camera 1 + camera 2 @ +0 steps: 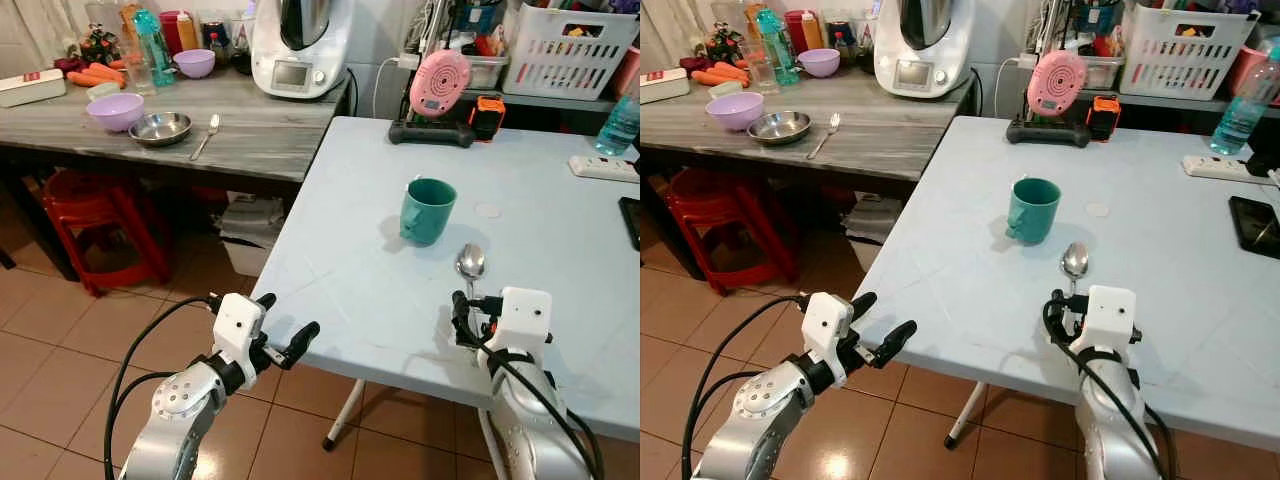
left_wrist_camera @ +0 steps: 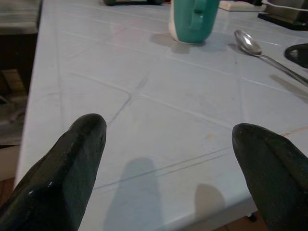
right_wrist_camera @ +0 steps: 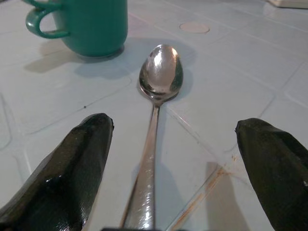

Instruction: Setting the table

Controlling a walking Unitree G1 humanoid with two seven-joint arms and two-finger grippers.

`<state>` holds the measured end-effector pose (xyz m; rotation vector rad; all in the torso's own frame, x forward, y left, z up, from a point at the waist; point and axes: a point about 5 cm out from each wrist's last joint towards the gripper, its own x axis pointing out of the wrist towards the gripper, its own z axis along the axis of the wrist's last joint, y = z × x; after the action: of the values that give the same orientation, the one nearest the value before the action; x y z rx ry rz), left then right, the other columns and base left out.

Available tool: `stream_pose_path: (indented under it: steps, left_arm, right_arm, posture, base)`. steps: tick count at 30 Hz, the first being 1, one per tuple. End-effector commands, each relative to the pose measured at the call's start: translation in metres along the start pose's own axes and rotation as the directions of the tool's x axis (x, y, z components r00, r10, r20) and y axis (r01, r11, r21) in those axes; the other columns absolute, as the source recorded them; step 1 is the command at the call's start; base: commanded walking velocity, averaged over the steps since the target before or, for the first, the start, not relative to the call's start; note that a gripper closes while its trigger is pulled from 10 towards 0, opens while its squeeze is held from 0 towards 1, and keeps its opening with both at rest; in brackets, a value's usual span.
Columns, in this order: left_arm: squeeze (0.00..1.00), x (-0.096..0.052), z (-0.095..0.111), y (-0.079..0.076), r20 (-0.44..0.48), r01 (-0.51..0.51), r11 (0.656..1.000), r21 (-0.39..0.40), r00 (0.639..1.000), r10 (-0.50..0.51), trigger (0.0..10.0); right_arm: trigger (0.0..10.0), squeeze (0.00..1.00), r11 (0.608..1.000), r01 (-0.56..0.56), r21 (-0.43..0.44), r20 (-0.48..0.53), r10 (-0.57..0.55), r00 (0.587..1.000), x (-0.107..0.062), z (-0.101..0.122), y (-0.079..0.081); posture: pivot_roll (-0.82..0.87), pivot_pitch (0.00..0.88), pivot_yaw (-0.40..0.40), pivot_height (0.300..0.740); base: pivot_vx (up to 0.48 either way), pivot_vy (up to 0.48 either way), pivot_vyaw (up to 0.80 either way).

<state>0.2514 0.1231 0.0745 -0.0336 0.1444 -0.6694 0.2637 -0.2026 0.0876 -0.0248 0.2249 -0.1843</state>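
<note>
Right pincer spread wide, low over the pale blue counter, fingers straddling the spoon handle. Not touching it as far as the wrist view shows. Spoon lies flat, bowl pointing away from the robot, handle running back toward the near counter edge and under the right wrist. Bowl sits just beside the teal mug, on the mug's near right side. Mug upright, handle on the robot's left. Small pale round disc on the counter just right of the mug.

Left pincer also wide, holding nothing, hovering at the near left corner of the same counter, roughly level with the edge. Wrist view looks across the bare surface toward mug and spoon, both well apart from it.

Far side of the pale counter: pink round device on a black base, orange-black item beside it, white power strip at the right, dark phone near the right edge.

Separate grey wood counter to the left: purple bowl, steel bowl, fork, white kitchen machine at the back. Red stool underneath, tiled floor.
</note>
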Motion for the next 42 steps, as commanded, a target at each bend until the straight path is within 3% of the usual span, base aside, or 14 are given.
stream_pose_path:
  steps: [1, 9, 17, 18, 19, 20, 21, 22, 42]
  left_arm:
    - [0.0, -0.001, 0.0, -0.001, -0.004, 0.008, 1.0, 0.019, 1.0, -0.008, 10.0]
    - [0.0, 0.0, 0.001, -0.001, -0.003, 0.004, 1.0, 0.025, 1.0, -0.004, 10.0]
    - [0.0, 0.003, 0.001, -0.004, -0.002, 0.009, 0.999, 0.031, 1.0, -0.009, 10.0]
    - [0.0, 0.003, 0.002, -0.004, -0.002, 0.013, 0.999, 0.032, 1.0, -0.013, 10.0]
    - [0.0, 0.003, 0.002, -0.004, -0.001, 0.017, 0.999, 0.033, 1.0, -0.017, 10.0]
    - [0.0, 0.003, 0.002, -0.004, -0.001, 0.017, 0.999, 0.033, 1.0, -0.017, 10.0]
    - [0.0, 0.003, 0.002, -0.004, -0.001, 0.019, 0.999, 0.033, 1.0, -0.019, 10.0]
    - [0.0, 0.003, 0.002, -0.004, -0.001, 0.02, 0.999, 0.034, 1.0, -0.02, 10.0]
    - [0.0, 0.004, 0.006, -0.007, 0.011, 0.066, 0.997, 0.028, 0.998, -0.066, 10.0]
  right_arm:
    - [10.0, 0.0, 1.0, -0.014, -0.006, -0.02, 0.014, 1.0, 0.004, 0.001, -0.001]
    - [10.0, 0.0, 0.999, -0.049, -0.023, -0.038, 0.048, 0.998, 0.014, 0.004, -0.008]
    - [10.0, 0.0, 0.99, -0.13, -0.056, -0.055, 0.127, 0.99, 0.027, 0.006, 0.002]
    - [6.9, 0.0, 0.99, -0.134, -0.05, -0.055, 0.131, 0.99, 0.029, 0.007, 0.004]
    - [2.9, 0.0, 0.989, -0.142, -0.047, -0.054, 0.14, 0.989, 0.031, 0.007, 0.006]
    - [2.9, 0.0, 0.989, -0.142, -0.047, -0.054, 0.14, 0.989, 0.031, 0.007, 0.006]
    - [0.3, 0.0, 0.988, -0.149, -0.049, -0.055, 0.147, 0.988, 0.032, 0.007, 0.007]
    - [0.0, 0.0, 0.988, -0.148, -0.054, -0.058, 0.145, 0.988, 0.032, 0.007, 0.007]
    - [0.0, 0.0, 0.994, -0.108, -0.034, -0.151, 0.102, 0.983, 0.03, -0.014, -0.002]
  posture:
    - [-0.01, 0.026, 0.007, 0.74]
    - [-0.01, 0.028, 0.01, 0.74]
    - [-0.01, 0.029, 0.018, 0.74]
    - [-0.01, 0.028, 0.017, 0.74]
    - [0.0, 0.029, 0.018, 0.74]
    - [0.0, 0.029, 0.018, 0.74]
    - [0.0, 0.029, 0.018, 0.74]
    - [0.0, 0.029, 0.018, 0.74]
    - [0.0, 0.026, 0.024, 0.74]
  base:
    - [0.0, 0.0, 0.0]
    - [0.0, 0.0, 0.0]
    - [0.0, 0.0, 0.0]
    - [0.0, 0.0, 0.0]
    - [0.0, 0.0, 0.0]
    - [0.0, 0.0, 0.0]
    - [0.0, 0.0, 0.0]
    - [0.0, 0.0, 0.0]
    - [0.0, 0.0, 0.0]
